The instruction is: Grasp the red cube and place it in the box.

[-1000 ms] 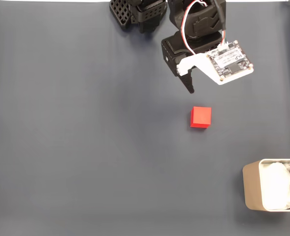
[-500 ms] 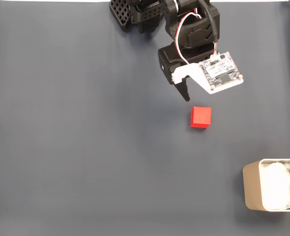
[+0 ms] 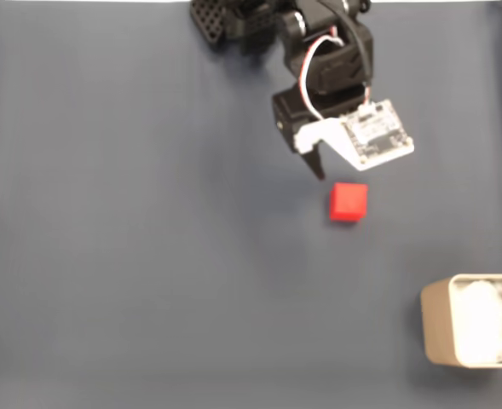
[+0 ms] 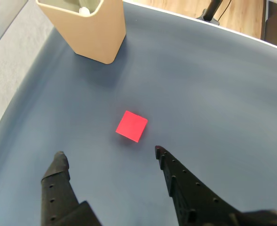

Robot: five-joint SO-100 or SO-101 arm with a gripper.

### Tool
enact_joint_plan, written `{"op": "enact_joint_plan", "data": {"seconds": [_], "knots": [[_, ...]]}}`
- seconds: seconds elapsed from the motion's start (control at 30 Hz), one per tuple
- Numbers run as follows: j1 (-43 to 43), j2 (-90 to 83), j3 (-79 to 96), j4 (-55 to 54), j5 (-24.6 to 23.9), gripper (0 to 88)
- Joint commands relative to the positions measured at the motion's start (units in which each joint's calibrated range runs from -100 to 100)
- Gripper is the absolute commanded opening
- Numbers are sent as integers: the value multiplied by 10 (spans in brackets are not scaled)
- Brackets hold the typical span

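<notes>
The red cube (image 3: 349, 203) lies on the dark blue-grey mat, right of centre in the fixed view. My gripper (image 3: 336, 169) hovers just behind it, open, with one black fingertip (image 3: 319, 173) showing beside the white camera board. In the wrist view the red cube (image 4: 131, 125) sits a little ahead of my gripper (image 4: 109, 153), whose fingers (image 4: 185, 188) stand wide apart with nothing between them. The beige box (image 3: 432, 328) stands at the lower right edge with white lining inside; in the wrist view the box (image 4: 98, 33) is at the top left.
The arm's black base (image 3: 233, 21) sits at the top edge of the mat. In the wrist view the mat's left border meets a pale surface (image 4: 2, 70), and a black stand (image 4: 213, 9) rises on wooden floor beyond the far edge.
The gripper head has swung slightly left and its visible fingertip has come closer to the cube. Cube and box have not moved.
</notes>
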Motion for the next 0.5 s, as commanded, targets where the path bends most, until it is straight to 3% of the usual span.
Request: {"op": "enact_joint_plan", "data": {"seconds": [0.0, 0.47], "knots": [[3, 7, -3, -21, 6, 424], [9, 58, 14, -80, 5, 436]]}}
